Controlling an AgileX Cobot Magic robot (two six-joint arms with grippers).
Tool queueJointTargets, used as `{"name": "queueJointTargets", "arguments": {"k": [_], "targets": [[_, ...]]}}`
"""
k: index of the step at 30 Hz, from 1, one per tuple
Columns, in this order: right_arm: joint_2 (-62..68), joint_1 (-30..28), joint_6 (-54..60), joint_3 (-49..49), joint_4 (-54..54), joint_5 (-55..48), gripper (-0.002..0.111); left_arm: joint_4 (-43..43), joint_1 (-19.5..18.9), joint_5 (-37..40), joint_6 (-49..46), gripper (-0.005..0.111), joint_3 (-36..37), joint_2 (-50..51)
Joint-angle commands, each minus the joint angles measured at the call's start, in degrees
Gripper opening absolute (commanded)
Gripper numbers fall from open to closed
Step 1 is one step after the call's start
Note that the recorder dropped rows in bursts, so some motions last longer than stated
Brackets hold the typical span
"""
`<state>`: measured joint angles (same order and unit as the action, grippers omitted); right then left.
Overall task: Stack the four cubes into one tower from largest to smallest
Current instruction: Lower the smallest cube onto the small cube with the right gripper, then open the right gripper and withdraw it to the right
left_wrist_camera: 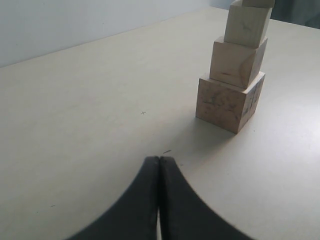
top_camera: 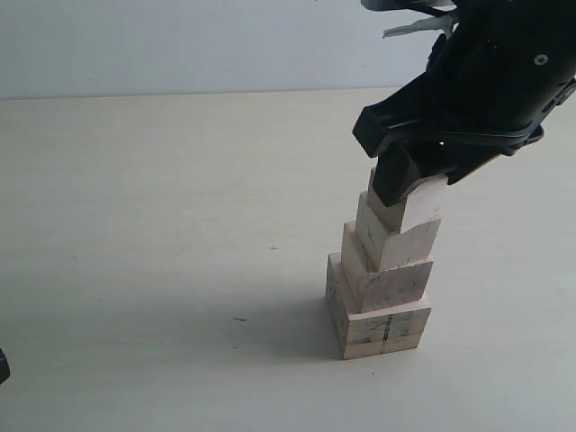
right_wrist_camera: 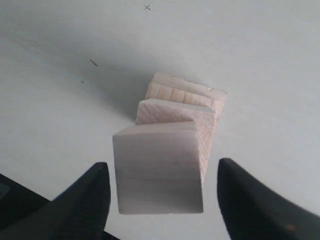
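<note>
The four cubes stand as a stepped tower [top_camera: 387, 270] on the table. The largest cube [top_camera: 382, 328], with a dark seam on its side, is the base, and the smallest cube [top_camera: 416, 205] sits on top. My right gripper [top_camera: 405, 180] is open around the smallest cube [right_wrist_camera: 157, 150], with a gap between each finger and the cube's sides. My left gripper [left_wrist_camera: 159, 161] is shut on nothing, clear of the table and well short of the tower [left_wrist_camera: 235, 65]. In the left wrist view the top cube [left_wrist_camera: 257, 2] is cut off by the frame edge.
The pale table [top_camera: 162, 225] stretches to the left of the tower and bears a few small dark marks [top_camera: 238, 319]. A light wall [top_camera: 180, 45] runs behind its far edge. A dark part [top_camera: 3, 367] shows at the lower left edge of the exterior view.
</note>
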<state>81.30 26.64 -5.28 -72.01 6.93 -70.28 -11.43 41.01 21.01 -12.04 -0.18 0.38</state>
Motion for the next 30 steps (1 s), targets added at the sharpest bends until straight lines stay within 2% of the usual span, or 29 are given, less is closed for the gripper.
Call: {"name": "queueJointTargets", "arguments": {"k": [1,11,15,25,28,30], "targets": [[0.1,0.0,0.0,-0.6,1.1,0.3,0.060,0.2,-0.1,-0.3,0.0,0.000,0.2,-0.4],[-4.4,0.0,0.1,-0.6,-0.6,1.9,0.060,0.2,-0.1,-0.3,0.0,0.000,0.2,-0.4],[-10.2,0.0,0.1,-0.3,-1.6,6.0,0.060,0.2,-0.1,-0.3,0.0,0.000,0.2,-0.4],[-23.4,0.0,0.1,12.5,-3.9,7.0,0.060,0.2,-0.1,-0.3,0.0,0.000,0.2,-0.4],[-25.2,0.0,0.1,16.0,-3.2,7.3,0.055,0.2,-0.1,-0.3,0.0,0.000,0.2,-0.4],[-26.1,0.0,0.2,17.7,-0.9,8.1,0.045,0.2,-0.1,-0.3,0.0,0.000,0.2,-0.4]]}}
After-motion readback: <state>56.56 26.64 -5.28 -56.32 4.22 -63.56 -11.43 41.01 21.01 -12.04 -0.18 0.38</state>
